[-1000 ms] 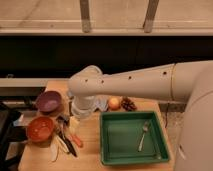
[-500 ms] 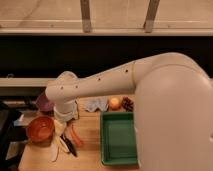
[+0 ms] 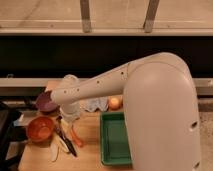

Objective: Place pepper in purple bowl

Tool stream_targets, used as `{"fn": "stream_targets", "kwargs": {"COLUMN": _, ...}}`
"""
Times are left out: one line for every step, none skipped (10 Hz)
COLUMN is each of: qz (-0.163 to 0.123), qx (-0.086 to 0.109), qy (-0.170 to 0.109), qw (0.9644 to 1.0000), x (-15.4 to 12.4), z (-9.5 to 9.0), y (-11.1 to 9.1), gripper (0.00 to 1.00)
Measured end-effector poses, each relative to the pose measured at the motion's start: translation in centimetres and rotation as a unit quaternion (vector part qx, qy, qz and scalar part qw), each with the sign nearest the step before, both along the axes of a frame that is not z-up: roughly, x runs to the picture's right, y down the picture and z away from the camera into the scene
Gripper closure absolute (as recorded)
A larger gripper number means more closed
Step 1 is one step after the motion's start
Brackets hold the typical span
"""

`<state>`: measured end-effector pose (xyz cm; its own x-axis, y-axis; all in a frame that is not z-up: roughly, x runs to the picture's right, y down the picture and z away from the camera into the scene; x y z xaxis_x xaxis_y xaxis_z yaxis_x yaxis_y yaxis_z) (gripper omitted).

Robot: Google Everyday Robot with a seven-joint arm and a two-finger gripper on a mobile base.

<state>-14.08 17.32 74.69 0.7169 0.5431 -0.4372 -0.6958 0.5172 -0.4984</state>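
- Jaws at the end of arm (image 3: 95, 89), below pale wrist (image 3: 70, 109), low over left part of surface (image 3: 35, 159), between orange bowl (image 3: 40, 129) and green tray (image 3: 104, 142).
- Opening of jaws and any hold on something: cannot tell.
- Pepper (image 3: 76, 138) on surface right under wrist, just beside dark slim item (image 3: 66, 142). Looks to be lying flat, not lifted (judgement only).
- Purple bowl (image 3: 46, 103) up and left of pepper, behind orange bowl, right edge partly covered by arm.
- Step in hand, probably: getting hold of pepper for pickup.
- To do well:
  - Close across the narrow width near the middle, not at the tips. Slim curved shape, apt to roll or pivot out.
  - Keep off dark slim item and pale curved piece (image 3: 54, 151) close by. Risk of pinching two things at once.
  - Lift straight up first, then carry up-left, high enough to pass over the orange bowl rim.
  - Release low over centre of purple bowl. Orange bowl near and of like width, so easy wrong target.
- Counts:
  - 1 pepper
  - 2 bowls (1 purple, 1 orange)
  - 1 round orange-yellow fruit (image 3: 115, 103)
  - 1 green tray
  - 1 pale crumpled thing (image 3: 95, 104)
  - 1 dark slim item
  - 1 pale curved piece
  - 1 arm with 1 set of jaws
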Motion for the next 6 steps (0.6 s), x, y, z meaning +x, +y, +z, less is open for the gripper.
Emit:
{"fn": "stream_targets", "kwargs": {"qz": 0.005, "qx": 0.006, "qy": 0.019, "qw": 0.9998, "x": 1.23, "z": 0.15, "y": -0.04, "gripper": 0.30}}
{"fn": "stream_targets", "kwargs": {"qz": 0.007, "qx": 0.007, "qy": 0.024, "qw": 0.9997, "x": 1.47, "z": 0.16, "y": -0.03, "gripper": 0.30}}
{"fn": "stream_targets", "kwargs": {"qz": 0.005, "qx": 0.007, "qy": 0.023, "qw": 0.9997, "x": 1.35, "z": 0.14, "y": 0.00, "gripper": 0.30}}
{"fn": "stream_targets", "kwargs": {"qz": 0.005, "qx": 0.007, "qy": 0.023, "qw": 0.9997, "x": 1.29, "z": 0.13, "y": 0.00, "gripper": 0.30}}
{"fn": "stream_targets", "kwargs": {"qz": 0.006, "qx": 0.007, "qy": 0.024, "qw": 0.9997, "x": 1.31, "z": 0.17, "y": -0.04, "gripper": 0.30}}
{"fn": "stream_targets", "kwargs": {"qz": 0.006, "qx": 0.000, "qy": 0.029, "qw": 0.9996, "x": 1.39, "z": 0.40, "y": 0.29, "gripper": 0.30}}
